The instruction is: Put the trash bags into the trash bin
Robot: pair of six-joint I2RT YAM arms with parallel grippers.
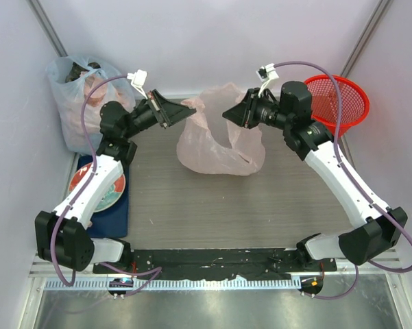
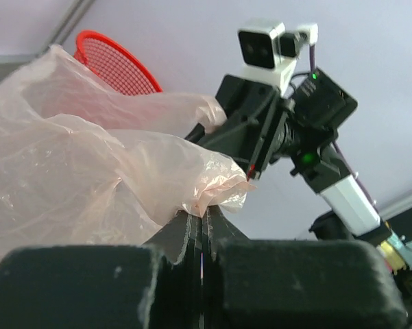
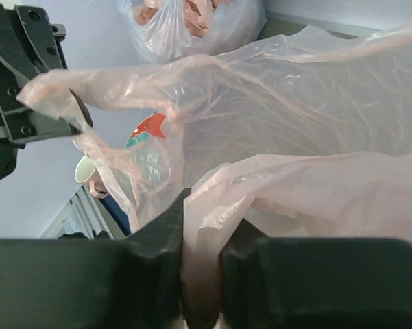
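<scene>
So right now I've got the pink trash bag point(image 1: 219, 147) pinched from both sides. My left end effector point(image 1: 186, 110) is squeezed together on a scrunched bit of the bag's left edge; in the left wrist view the fingers are pressed flat against each other with a little tuft of pink film sticking out above them. My right end effector point(image 1: 228, 114) is clamped on the bag's right edge, and the right wrist view shows the film running straight down into the narrow slot between the fingers. Both are up off the counter point(image 1: 192, 212), facing each other with the top of the bag strung between them, so the bag sits in the gap and sags below. Its bottom looks like it's resting on the counter, mid-table toward the back wall. The red bin point(image 1: 348, 103) is upright in the far right corner, just behind my right wrist, which covers part of its near rim. It's off to the right of the bag and not touching it. Over on the far left there's a bluish-clear bag point(image 1: 79, 103) with pink stuff inside, well apart from the pink one, and nearer to me a patterned plate point(image 1: 110, 195) lies on a blue mat point(image 1: 113, 216) under my left arm.
</scene>
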